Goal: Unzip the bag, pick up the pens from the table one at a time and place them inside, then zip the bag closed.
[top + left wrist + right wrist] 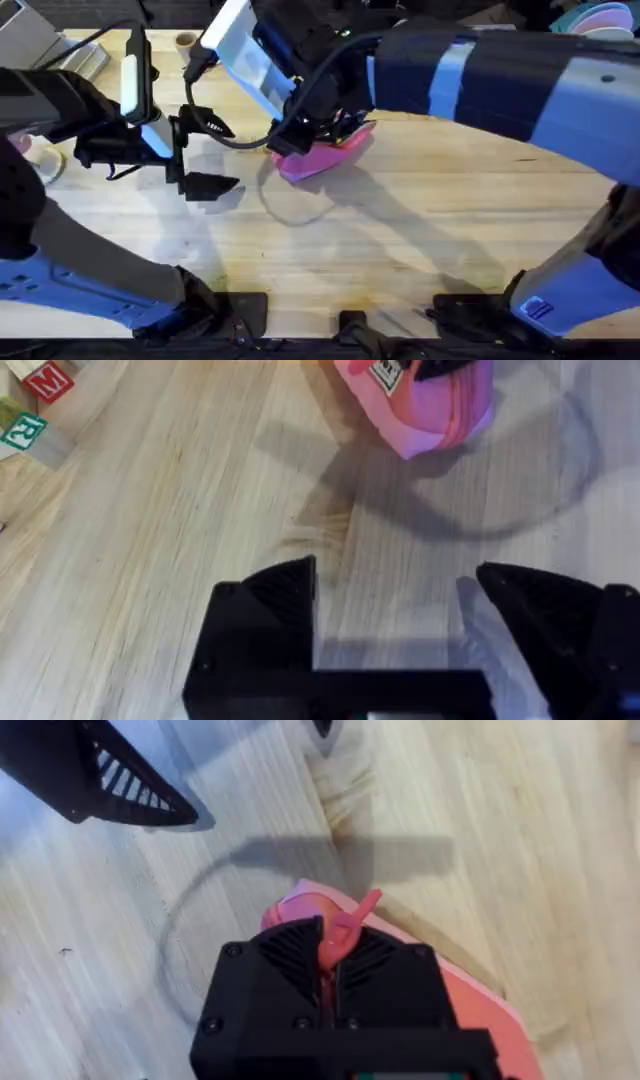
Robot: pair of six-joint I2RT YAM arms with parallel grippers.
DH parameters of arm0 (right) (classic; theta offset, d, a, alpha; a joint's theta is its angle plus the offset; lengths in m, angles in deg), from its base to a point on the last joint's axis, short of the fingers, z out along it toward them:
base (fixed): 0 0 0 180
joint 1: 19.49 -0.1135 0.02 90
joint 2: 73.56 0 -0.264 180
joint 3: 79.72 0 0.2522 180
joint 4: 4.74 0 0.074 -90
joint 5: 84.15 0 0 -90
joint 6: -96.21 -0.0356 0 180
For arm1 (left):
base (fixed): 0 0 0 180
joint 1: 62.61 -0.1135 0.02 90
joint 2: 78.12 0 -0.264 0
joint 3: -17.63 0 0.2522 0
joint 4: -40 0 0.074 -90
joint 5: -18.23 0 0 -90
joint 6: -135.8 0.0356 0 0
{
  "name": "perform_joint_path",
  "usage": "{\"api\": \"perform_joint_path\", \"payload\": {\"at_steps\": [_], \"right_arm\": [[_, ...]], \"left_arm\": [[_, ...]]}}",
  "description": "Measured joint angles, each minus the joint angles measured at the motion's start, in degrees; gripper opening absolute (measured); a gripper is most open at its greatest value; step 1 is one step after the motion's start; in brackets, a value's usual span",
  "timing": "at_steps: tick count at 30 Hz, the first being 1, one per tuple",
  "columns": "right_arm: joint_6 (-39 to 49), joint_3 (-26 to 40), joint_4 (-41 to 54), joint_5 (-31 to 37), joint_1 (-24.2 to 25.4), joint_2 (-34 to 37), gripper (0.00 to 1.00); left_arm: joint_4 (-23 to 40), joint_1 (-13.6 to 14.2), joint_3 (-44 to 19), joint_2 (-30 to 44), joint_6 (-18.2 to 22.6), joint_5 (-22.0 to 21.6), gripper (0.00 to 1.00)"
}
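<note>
The pink bag (322, 155) lies on the light wood table (420, 230) a little left of centre in the overhead view, directly beneath the right gripper (325, 128), whose arm reaches in from the upper right and crosses above it. In the right wrist view that gripper (335, 955) has its black fingers pressed together on a small pink tab, the zipper pull (352, 920), which sticks up from the bag's (470, 1000) end; the rest of the pouch runs away under the gripper body and is mostly covered. The left gripper (205, 155) hangs just left of the bag, apart from it, with its fingers spread wide and nothing between them; its wrist view shows the two black fingers (270, 600) over bare table (150, 530), with the bag's rounded end (430, 415) ahead of them and cut off by the frame edge. A white label (385, 372) on the bag is only partly readable. Lettered wooden blocks (30, 405) sit at the far corner of that view. Whether the zipper is open or closed along its length cannot be made out.
</note>
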Motion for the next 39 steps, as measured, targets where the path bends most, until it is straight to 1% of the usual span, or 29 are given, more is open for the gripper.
{"api": "perform_joint_path", "payload": {"at_steps": [18,25,30,36,39], "right_arm": [[0.00,-0.02,0.07,0.08,0.04,-0.13,0.032],[0.00,-0.11,0.38,0.50,0.17,-2.83,0.032],[0.00,-0.11,0.24,0.45,0.17,-4.99,0.032],[0.00,-0.11,0.26,0.45,0.17,-5.18,0.032],[0.00,-0.11,0.27,0.45,0.15,-5.18,0.032]], "left_arm": [[0.26,0.00,0.00,0.00,0.01,0.00,0.993],[0.46,0.00,0.00,0.00,0.01,0.16,0.993],[1.11,0.00,0.00,0.00,0.03,2.69,0.993],[2.41,0.00,0.00,0.00,0.04,5.65,0.993],[2.75,0.00,0.00,0.00,0.04,6.40,0.993]]}}
